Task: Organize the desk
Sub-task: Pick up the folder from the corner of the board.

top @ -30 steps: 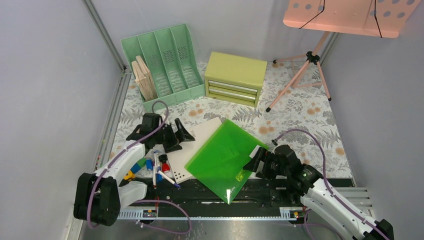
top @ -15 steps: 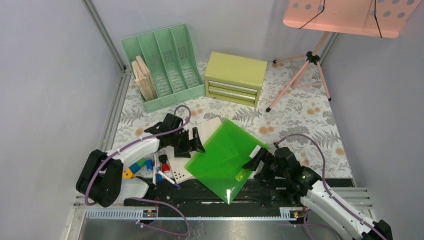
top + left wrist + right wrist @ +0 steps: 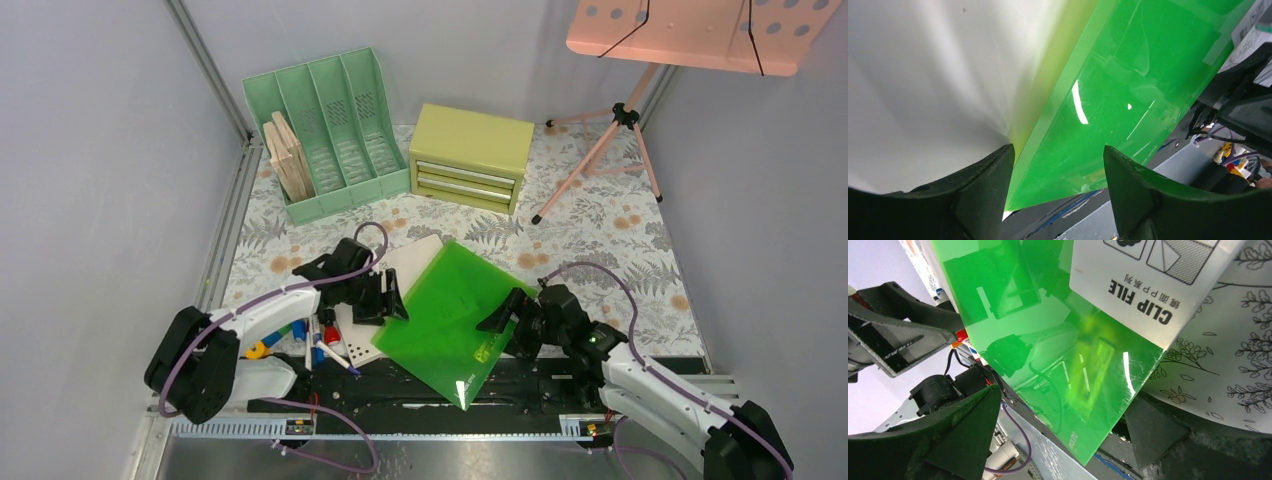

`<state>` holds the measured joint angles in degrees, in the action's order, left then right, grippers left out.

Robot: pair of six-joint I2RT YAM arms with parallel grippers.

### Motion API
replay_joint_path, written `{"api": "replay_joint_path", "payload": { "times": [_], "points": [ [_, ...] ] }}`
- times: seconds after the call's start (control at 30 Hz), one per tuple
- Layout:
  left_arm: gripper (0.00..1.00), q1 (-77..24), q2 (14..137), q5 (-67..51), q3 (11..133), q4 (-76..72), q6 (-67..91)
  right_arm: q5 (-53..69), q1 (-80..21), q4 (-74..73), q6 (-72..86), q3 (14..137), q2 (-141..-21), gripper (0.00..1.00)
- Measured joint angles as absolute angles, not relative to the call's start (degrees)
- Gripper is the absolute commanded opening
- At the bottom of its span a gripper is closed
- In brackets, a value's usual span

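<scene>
Left hand (image 3: 392, 298) has its fingers spread apart, straddling one edge of the green clip file (image 3: 445, 310) where that edge overlaps a white sheet (image 3: 415, 255); in the left wrist view the file's edge (image 3: 1128, 75) runs up between the two dark fingers (image 3: 983, 200), with the sheet (image 3: 923, 75) on one side, and whether either finger touches the plastic cannot be told. Right hand (image 3: 505, 322) reaches over the opposite edge of the same file, jaws also apart, and its wrist view shows the translucent sheet (image 3: 1013, 315) lying between the fingers (image 3: 948, 440), with a white label (image 3: 1148, 285) reading "CLIP FILE" just beyond them. Below the left hand, toward its arm's base, lie several markers (image 3: 320, 340). Under everything is the desk (image 3: 600, 225), its fern print also visible beside the right hand (image 3: 1238, 340). Well beyond both hands, at the desk's far edge, stand a mint file rack (image 3: 340, 110) holding wooden boards (image 3: 290, 155), a yellow-green drawer chest (image 3: 470, 155) and a pink music stand (image 3: 690, 30).
</scene>
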<state>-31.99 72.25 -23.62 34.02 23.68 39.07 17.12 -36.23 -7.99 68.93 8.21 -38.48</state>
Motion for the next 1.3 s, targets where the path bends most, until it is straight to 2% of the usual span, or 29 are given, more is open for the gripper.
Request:
{"api": "replay_joint_path", "payload": {
  "times": [0.2, 0.4, 0.6, 0.9, 1.13, 1.3],
  "points": [
    [0.62, -34.54, 67.07, -20.82, 32.10, 26.06, 40.84, 17.08, -36.23, -8.38, 65.84, 11.90, -44.34, 0.97],
    [0.75, -36.03, 62.96, -15.73, 32.16, 30.04, 41.65, 16.56, -36.23, -12.21, 60.45, 17.37, -48.31, 0.99],
    [0.77, -36.12, 64.93, -10.17, 34.85, 34.48, 41.25, 14.52, -36.23, -18.00, 55.99, 20.64, -49.23, 0.99],
    [0.68, -36.18, 75.29, -10.63, 38.98, 31.77, 40.12, 17.10, -35.94, -13.28, 59.77, 13.61, -44.88, 1.00],
    [0.55, -37.85, 76.01, -12.64, 39.03, 27.31, 41.58, 17.96, -35.83, -7.31, 63.20, 8.14, -37.15, 0.96],
    [0.52, -38.50, 76.12, -13.76, 37.91, 25.15, 42.54, 17.10, -35.79, -7.22, 62.94, 7.95, -31.11, 0.93]
  ]
}}
